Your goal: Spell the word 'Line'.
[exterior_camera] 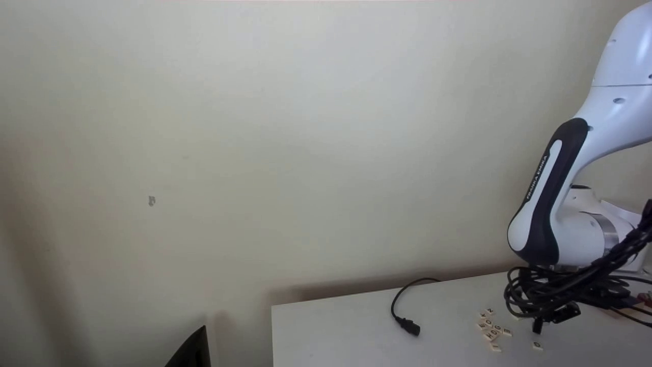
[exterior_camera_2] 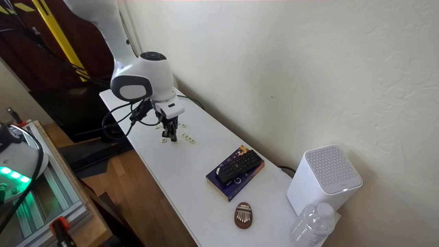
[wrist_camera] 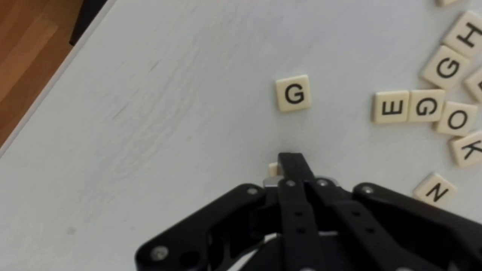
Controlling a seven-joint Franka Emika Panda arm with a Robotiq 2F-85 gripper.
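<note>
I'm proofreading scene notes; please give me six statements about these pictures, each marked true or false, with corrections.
1. In the wrist view, the lone tile above the jaws reads K. False: it reads G.
2. In that view the jaws partly hide a second tile. True.
3. There, an E tile and a G tile lie side by side. True.
4. The book lies on the remote. False: the remote lies on the book.
5. In an exterior view, a clear bottle appears in front of the white box. True.
6. The thumb piano rests on the book. False: it lies on the table.
</note>
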